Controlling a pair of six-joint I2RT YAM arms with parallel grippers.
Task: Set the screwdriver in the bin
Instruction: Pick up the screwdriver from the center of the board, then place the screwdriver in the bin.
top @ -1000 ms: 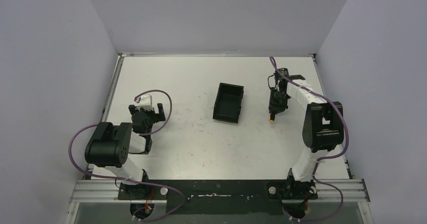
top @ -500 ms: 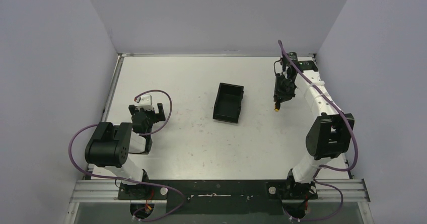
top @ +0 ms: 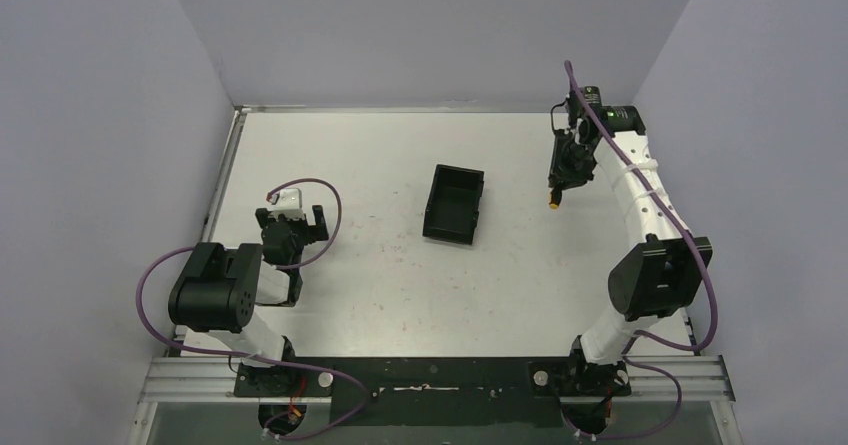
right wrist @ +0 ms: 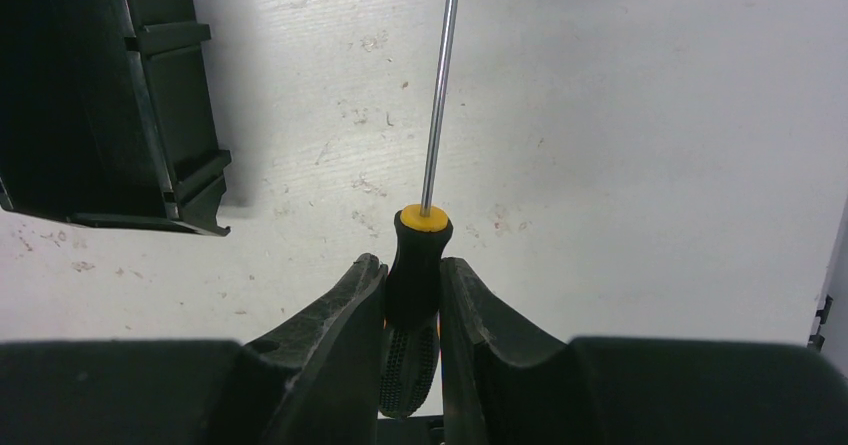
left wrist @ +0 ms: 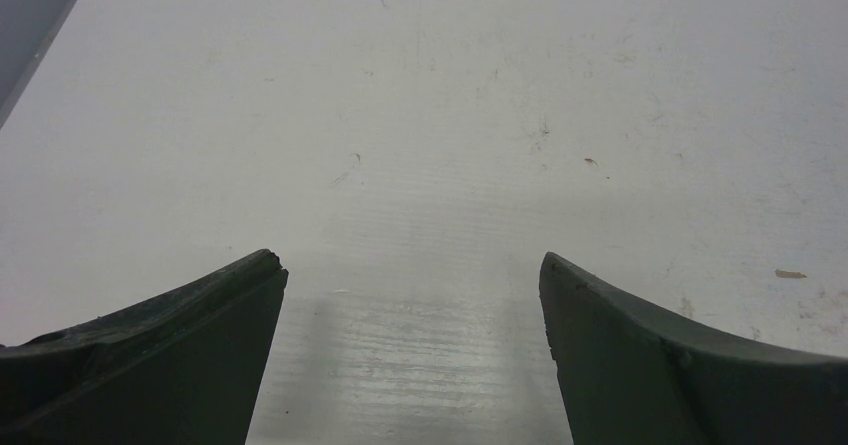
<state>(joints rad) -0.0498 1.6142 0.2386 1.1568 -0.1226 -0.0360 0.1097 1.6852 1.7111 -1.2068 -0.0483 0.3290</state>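
from above, the right gripper (top: 566, 170) hangs over the far right of the white table (top: 380, 285), clamped on the slim screwdriver (top: 553, 201) with its orange-yellow and black handle. the small black open-top plastic bin (top: 429, 220) sits well apart to its left, with nothing in it. the carry looks in hand. the left gripper (top: 290, 227) rests near its base.

left wrist: its jaws stand wide apart over bare table, holding nothing.

right wrist: the fingers (right wrist: 340, 315) pinch the black handle, shaft pointing ahead. next, swing left, line the shaft along the bin's length, clear its low walls and release. the grey side wall (top: 740, 115) is close; open room lies leftward.
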